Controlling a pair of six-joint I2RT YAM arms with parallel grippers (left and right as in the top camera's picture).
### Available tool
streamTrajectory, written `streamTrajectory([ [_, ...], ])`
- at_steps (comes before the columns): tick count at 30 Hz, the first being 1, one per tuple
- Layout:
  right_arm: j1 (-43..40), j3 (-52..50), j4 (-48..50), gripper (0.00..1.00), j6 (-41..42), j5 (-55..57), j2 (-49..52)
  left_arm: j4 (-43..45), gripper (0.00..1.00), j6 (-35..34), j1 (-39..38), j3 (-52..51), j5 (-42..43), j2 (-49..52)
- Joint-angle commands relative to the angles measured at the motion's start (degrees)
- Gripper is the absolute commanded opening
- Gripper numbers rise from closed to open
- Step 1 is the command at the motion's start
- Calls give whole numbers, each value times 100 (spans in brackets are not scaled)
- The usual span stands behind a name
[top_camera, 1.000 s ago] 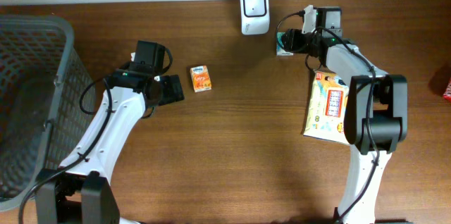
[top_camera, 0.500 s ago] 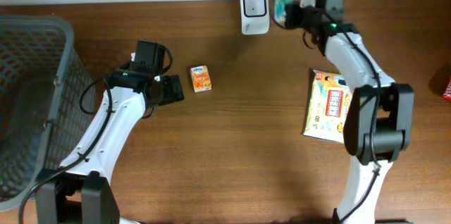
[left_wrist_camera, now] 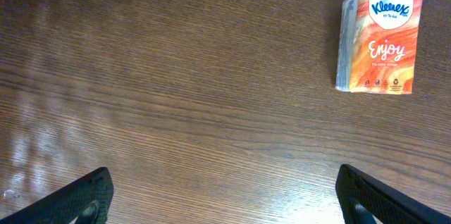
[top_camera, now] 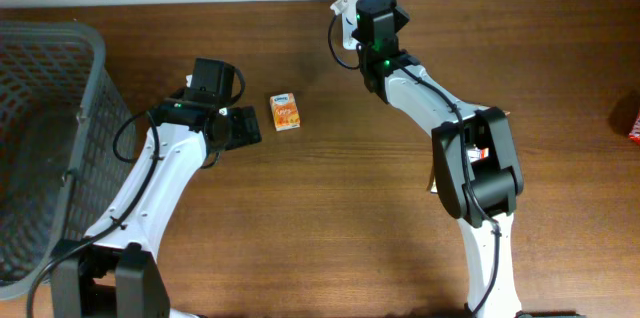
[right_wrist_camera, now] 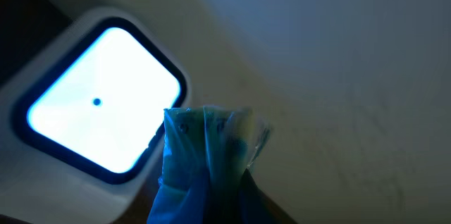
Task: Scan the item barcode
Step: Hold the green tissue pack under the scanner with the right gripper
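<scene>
My right gripper (top_camera: 372,0) is at the table's far edge, right above the white scanner (top_camera: 345,6), which it partly covers in the overhead view. It is shut on a small teal and blue packet (right_wrist_camera: 208,146). In the right wrist view the packet stands just beside the scanner's bright lit window (right_wrist_camera: 99,104); the gripper (right_wrist_camera: 211,199) shows only as dark shapes behind the wrapper. My left gripper (left_wrist_camera: 225,199) hangs open over bare wood. An orange Kleenex pack (left_wrist_camera: 379,43) lies ahead of it and to the right, untouched.
A grey mesh basket (top_camera: 40,48) fills the left side. The Kleenex pack (top_camera: 285,112) lies between the arms. A colourful snack box (top_camera: 480,148) is mostly hidden under the right arm. Something red (top_camera: 634,126) pokes in at the right edge.
The right gripper closed on the teal packet, lifted it from the table's back right and carried it left over the scanner. The left arm has not moved.
</scene>
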Motion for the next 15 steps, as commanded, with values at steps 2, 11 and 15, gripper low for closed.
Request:
streamTrajectory([
  [2, 149, 55, 205, 4, 94, -391, -70, 11, 99, 92, 15, 15, -26, -79],
  [11, -549, 79, -369, 4, 3589, 1126, -667, 11, 99, 92, 15, 15, -24, -79],
  [15, -2385, 79, -2505, 4, 4664, 1117, -1633, 9, 99, 92, 15, 15, -24, -79],
])
